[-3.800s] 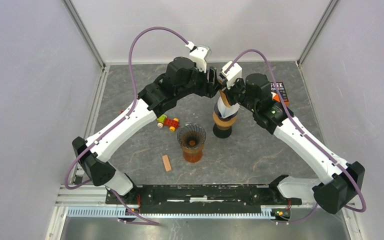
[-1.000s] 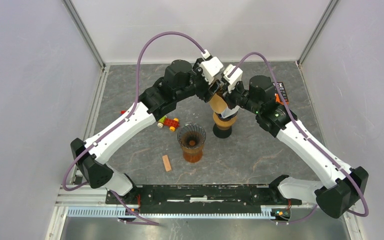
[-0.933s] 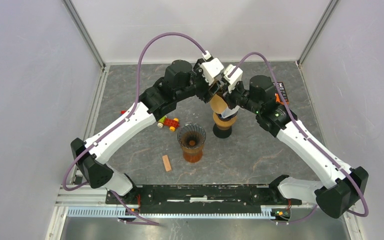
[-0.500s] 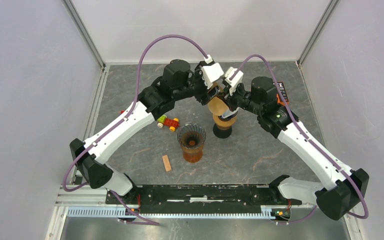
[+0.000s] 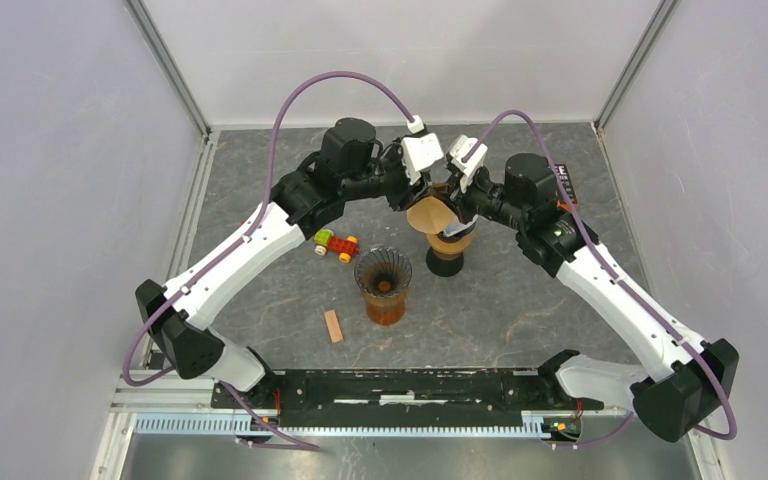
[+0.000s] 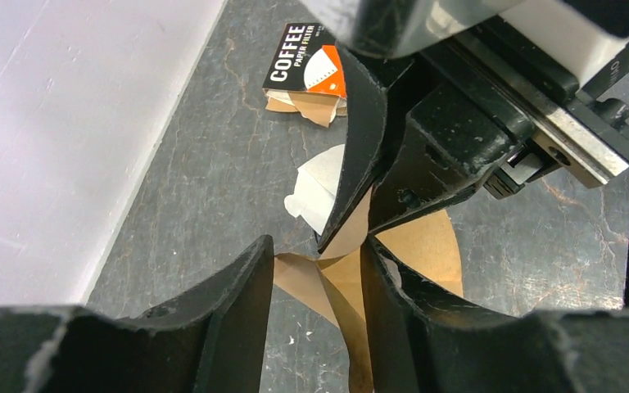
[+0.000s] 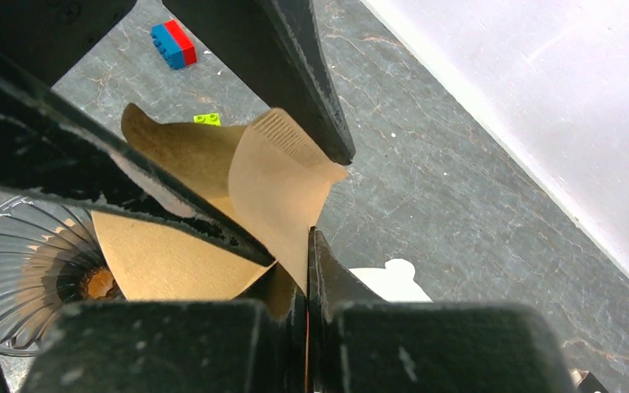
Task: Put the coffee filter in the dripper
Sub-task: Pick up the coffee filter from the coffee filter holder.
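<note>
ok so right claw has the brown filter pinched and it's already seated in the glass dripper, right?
Not seated. The right claw has the brown filter pinched, but it's held up beyond the glass dripper, which is empty. Top view shows it.

from overhead i see the dripper (image 5: 382,285) standing on the table (image 5: 500,320) near its middle, beyond the arm bases. a stand (image 5: 447,262) sits just behind it and to the right. the coffee filter (image 5: 432,214) hangs above that stand, between the left gripper (image 5: 412,193) on its left and the right gripper (image 5: 453,193) on its right. a brick toy (image 5: 335,244) lies left of the dripper, slightly farther back. a small block (image 5: 333,326) lies nearer me, also left. the filter box (image 5: 563,186) sits far right, behind the right arm. in the left wrist view, a loose paper (image 6: 318,195) lies between that box and the filter.
</note>
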You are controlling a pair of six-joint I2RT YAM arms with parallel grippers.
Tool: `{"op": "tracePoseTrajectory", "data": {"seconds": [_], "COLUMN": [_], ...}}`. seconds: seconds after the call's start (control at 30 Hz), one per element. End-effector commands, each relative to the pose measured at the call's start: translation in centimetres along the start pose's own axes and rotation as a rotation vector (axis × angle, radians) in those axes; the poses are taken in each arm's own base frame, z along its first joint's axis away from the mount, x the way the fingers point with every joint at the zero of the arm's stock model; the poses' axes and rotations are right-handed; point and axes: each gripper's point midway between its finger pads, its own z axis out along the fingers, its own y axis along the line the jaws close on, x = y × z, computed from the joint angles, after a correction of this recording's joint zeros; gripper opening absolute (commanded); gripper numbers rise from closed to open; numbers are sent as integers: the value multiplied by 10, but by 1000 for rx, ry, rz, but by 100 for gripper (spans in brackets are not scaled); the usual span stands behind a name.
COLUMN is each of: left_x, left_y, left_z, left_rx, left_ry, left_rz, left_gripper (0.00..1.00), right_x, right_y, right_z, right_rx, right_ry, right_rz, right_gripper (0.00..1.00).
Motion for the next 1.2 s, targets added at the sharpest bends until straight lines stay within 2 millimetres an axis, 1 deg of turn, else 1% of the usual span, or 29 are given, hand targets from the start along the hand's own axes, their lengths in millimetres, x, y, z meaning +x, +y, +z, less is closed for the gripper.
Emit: {"op": "tracePoseTrajectory", "data": {"seconds": [0.0,0.2,0.33,0.5,0.63,0.67,0.77,0.87,1.03,1.07,1.13,1.17], "left_x": [-17,-15,-15,-14,-16,-15,-13,-11,-15,-16,-17,-18], "left_y": [-2,4,0,-2,1,1,4,4,9,10,9,8], "left_z": [-14,-17,-14,-4,-1,-1,-2,-3,-6,-6,-7,-7], "left_rx": [18,-10,12,30,23,19,-1,-12,-44,-49,-50,-49], "left_ry": [-51,-40,-49,-60,-62,-60,-51,-49,-55,-56,-59,-60], "left_rz": [31,32,18,3,-7,-11,-21,-39,-59,-63,-68,-67], "left_gripper": [50,53,52,44,29,27,26,26,27,29,44,47], "right_x": [-16,-14,-14,-14,-13,-13,-13,-12,-11,-11,-13,-13], "right_y": [-2,-14,-13,-10,-10,-11,-13,-14,-19,-20,-20,-19], "right_z": [-7,-9,-6,-3,-3,-3,-4,-3,-4,-4,-4,-4], "right_rx": [11,76,67,48,50,55,65,72,100,102,100,94], "right_ry": [-60,-44,-44,-45,-41,-42,-39,-34,-25,-24,-27,-27], "right_rz": [-26,-19,-4,7,9,8,6,6,7,6,6,8], "right_gripper": [0,0,0,0,0,0,0,0,0,0,0,0]}}
